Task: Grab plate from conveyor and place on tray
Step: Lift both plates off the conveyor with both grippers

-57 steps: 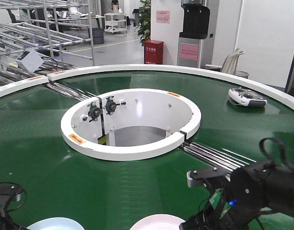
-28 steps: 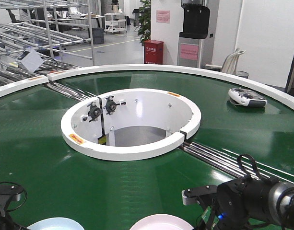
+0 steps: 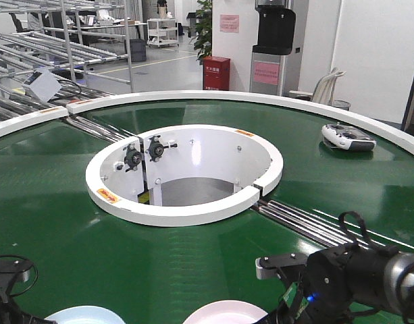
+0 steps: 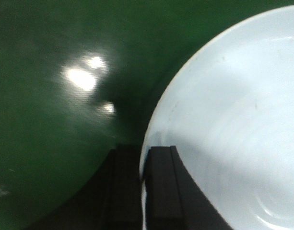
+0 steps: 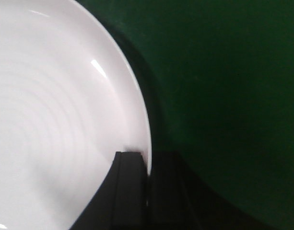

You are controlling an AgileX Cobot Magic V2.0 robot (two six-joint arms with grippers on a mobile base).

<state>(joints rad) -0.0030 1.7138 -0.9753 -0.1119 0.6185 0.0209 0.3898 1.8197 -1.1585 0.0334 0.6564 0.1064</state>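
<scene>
The plate lies on the dark green conveyor and fills the right wrist view from 6 through 9 to 12 o'clock, faint rings showing at its centre. The right fingers come up from 6 o'clock, drawn close together. One lies over the plate's inner surface and the other just outside it over the belt. The rim runs into the thin slit between them, so they look pinched on the plate's edge at its 3 o'clock side.

In the front view the plate sits at 6 o'clock, cut off by the bottom edge, with the right arm low beside it at 5 o'clock.

A pale blue plate lies at 7 o'clock on the conveyor, apart from the pink one. In the left wrist view the left fingers stand at 6 o'clock, likewise close together. One is on the blue plate, the other outside on the belt, and its rim is caught between them.

The white-ringed opening is at the middle, and a grey remote control rests on the belt at 2 o'clock.
</scene>
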